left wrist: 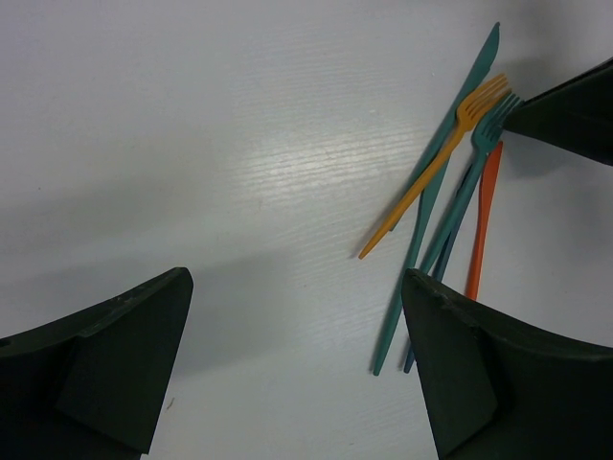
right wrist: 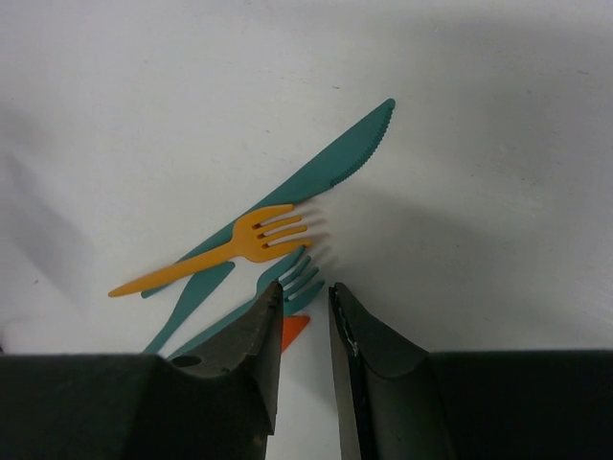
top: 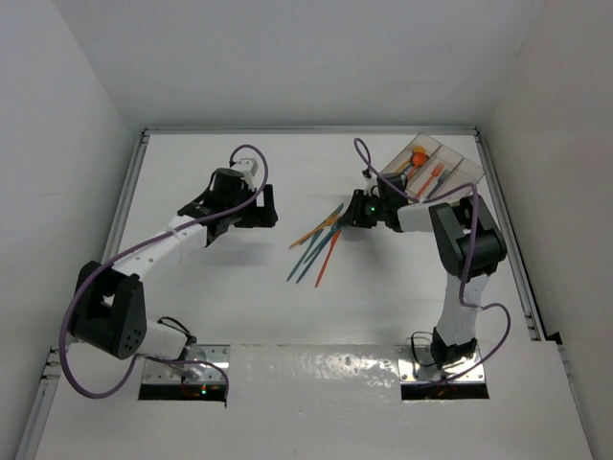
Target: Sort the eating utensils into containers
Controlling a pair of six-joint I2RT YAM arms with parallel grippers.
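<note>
Several eating utensils lie crossed in a pile [top: 321, 241] mid-table: a teal knife [right wrist: 335, 163], an orange fork [right wrist: 254, 240], a teal fork [right wrist: 299, 271] and an orange-red piece [right wrist: 292, 329]. My right gripper [right wrist: 305, 286] is low over the pile's far end with its jaws a narrow gap apart. The left fingertip [right wrist: 271, 292] sits at the teal fork's tines, and the orange-red tip lies in the gap. Nothing is clamped. My left gripper [left wrist: 297, 278] hangs wide open and empty to the left of the pile [left wrist: 450, 192]. The containers [top: 458, 172] stand at the back right.
Orange utensils [top: 421, 158] lie inside the containers. White walls close in the table on the left, back and right. The right arm's dark finger [left wrist: 575, 120] shows at the edge of the left wrist view, beside the fork heads.
</note>
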